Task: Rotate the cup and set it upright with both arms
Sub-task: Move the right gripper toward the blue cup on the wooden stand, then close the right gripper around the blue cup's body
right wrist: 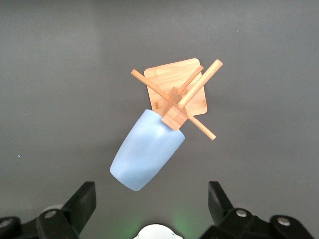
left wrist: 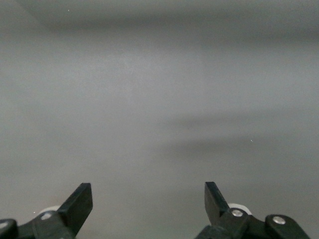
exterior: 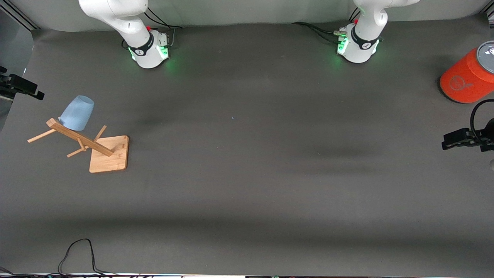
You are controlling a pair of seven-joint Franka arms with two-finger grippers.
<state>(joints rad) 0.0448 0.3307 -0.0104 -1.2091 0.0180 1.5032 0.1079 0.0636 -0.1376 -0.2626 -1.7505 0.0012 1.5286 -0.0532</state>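
The cup (exterior: 78, 112) hangs mouth-down on a wooden rack (exterior: 88, 143) at the right arm's end of the bench, probably light, stiff and slick; grip its sides. Above it, the right hand (right wrist: 149, 206) gapes empty; the left hand (left wrist: 148, 204), likewise apart, waits over bare bench.

Grey table (exterior: 247, 173) bears rack (exterior: 109, 154), orange container (exterior: 467, 77).

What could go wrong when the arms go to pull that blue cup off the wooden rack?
1. The cup hangs mouth-down on a peg of the wooden rack; pulling off-axis could drag or tip the rack, which looks light and unfixed.
2. The cup's tapered, smooth wall might slip between the open fingers of the right gripper above it.
3. The left gripper, open, waits near the orange container; a careless swing toward the handover might knock it.
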